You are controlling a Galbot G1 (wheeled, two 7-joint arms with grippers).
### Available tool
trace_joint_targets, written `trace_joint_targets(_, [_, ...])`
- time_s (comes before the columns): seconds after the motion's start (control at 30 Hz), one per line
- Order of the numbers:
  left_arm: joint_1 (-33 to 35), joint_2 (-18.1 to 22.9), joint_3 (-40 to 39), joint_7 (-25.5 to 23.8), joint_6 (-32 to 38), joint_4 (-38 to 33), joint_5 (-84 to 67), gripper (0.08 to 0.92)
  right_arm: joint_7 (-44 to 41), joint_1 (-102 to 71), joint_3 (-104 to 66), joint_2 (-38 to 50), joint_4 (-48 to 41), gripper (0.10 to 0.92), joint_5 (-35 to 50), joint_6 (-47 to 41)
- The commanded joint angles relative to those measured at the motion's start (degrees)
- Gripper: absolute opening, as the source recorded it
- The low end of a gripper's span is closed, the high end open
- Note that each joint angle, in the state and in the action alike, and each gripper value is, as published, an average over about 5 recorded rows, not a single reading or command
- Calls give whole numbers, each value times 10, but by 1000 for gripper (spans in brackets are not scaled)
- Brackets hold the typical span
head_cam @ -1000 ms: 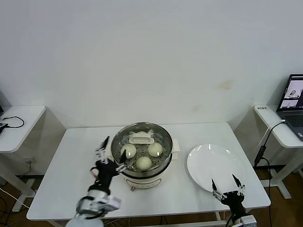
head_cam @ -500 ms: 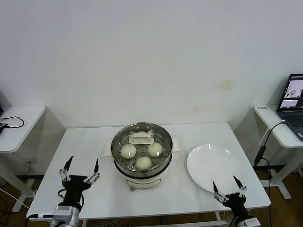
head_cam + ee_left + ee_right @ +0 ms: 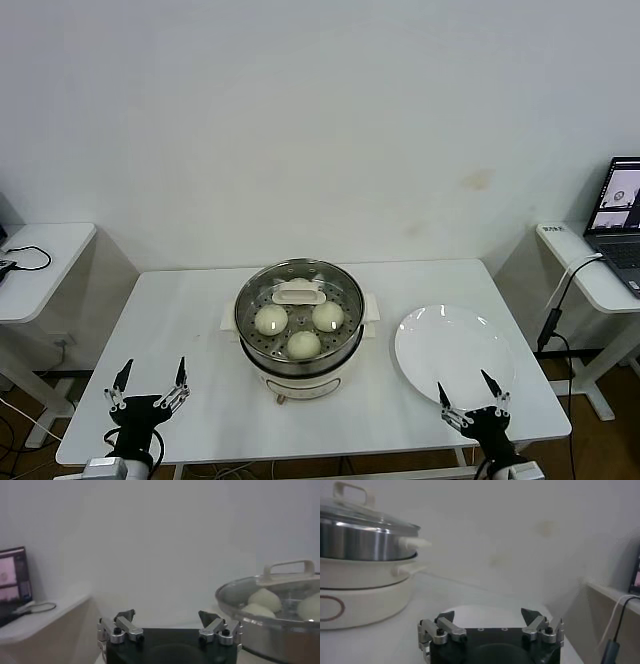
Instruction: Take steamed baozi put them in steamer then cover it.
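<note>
The steamer (image 3: 300, 340) stands mid-table on its cream base, with the glass cover (image 3: 298, 293) on it, handle toward the back. Three baozi (image 3: 303, 344) show through the glass; a fourth is hidden under the handle or out of sight. My left gripper (image 3: 148, 388) is open and empty at the table's front left edge, well away from the steamer. My right gripper (image 3: 470, 398) is open and empty at the front right, by the near rim of the white plate. The left wrist view shows the covered steamer (image 3: 280, 625) to the side; the right wrist view shows the steamer (image 3: 365, 580) too.
An empty white plate (image 3: 455, 352) lies right of the steamer. Side tables stand at the left (image 3: 40, 262) and the right (image 3: 590, 265), the right one with a laptop (image 3: 620, 215) and cables.
My left gripper has pulled back from beside the steamer to the front left table edge and lowered. The right gripper has shifted slightly. The cover stays on the steamer.
</note>
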State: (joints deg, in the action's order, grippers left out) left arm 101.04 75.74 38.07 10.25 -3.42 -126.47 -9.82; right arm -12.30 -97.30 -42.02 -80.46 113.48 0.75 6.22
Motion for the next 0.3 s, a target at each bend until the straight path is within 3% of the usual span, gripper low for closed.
trace_joint_targets(0.03, [14,-1,17,2,17,7,-34,823,2,-5,8,5,15,823,9,-1])
trace_joint_targets(0.3, [5,-1,13,0,10,17,-29,823,5,-2,18,7,16,822,12,-1])
